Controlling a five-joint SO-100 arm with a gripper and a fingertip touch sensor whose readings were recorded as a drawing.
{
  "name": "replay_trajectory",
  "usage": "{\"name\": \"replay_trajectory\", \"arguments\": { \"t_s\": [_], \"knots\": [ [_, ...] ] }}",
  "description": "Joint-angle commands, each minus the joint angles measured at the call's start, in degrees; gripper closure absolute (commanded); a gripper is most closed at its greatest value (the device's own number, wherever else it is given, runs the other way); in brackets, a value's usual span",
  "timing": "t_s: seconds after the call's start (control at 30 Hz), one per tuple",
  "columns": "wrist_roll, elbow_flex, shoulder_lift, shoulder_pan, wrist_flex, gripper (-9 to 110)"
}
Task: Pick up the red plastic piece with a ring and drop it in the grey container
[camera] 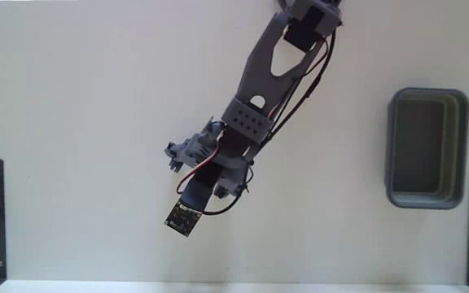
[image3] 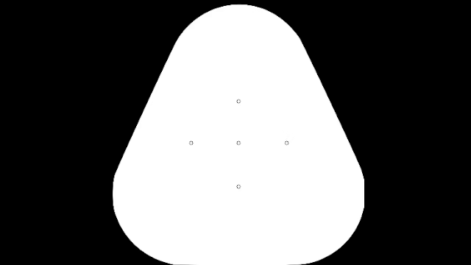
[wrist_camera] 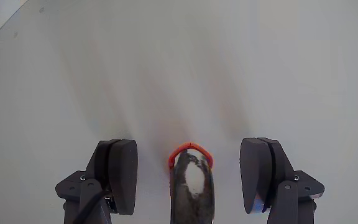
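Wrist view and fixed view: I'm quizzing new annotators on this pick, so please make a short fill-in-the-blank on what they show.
1. In the wrist view, the red piece lies ____ the two fingers of the end effector.
2. The jaws stand ____.
3. In the fixed view, the container sits at the ____ side of the table.

Missing words: between; open; right

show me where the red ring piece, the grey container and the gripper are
red ring piece (wrist_camera: 191, 151): wrist view, on its orange-red curved end.
grey container (camera: 427, 197): fixed view, on its lower rim.
gripper (wrist_camera: 192, 174): wrist view, midway between the two dark fingers.
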Motion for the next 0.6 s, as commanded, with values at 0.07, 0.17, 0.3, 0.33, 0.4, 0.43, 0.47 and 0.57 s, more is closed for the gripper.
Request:
{"name": "replay_trajectory", "arguments": {
  "t_s": [0.07,0.17,0.3,0.33,0.4,0.43,0.47,0.57],
  "knots": [
    [0.1,0.4,5.4,0.5,-0.7,-4],
    [0.1,0.4,5.4,0.5,-0.7,-3],
    [0.1,0.4,5.4,0.5,-0.7,-2],
    [0.1,0.4,5.4,0.5,-0.7,-1],
    [0.1,0.4,5.4,0.5,-0.7,-1],
    [0.1,0.4,5.4,0.5,-0.7,0],
    [0.1,0.4,5.4,0.5,-0.7,0],
    [0.1,0.4,5.4,0.5,-0.7,0]
  ]
}}
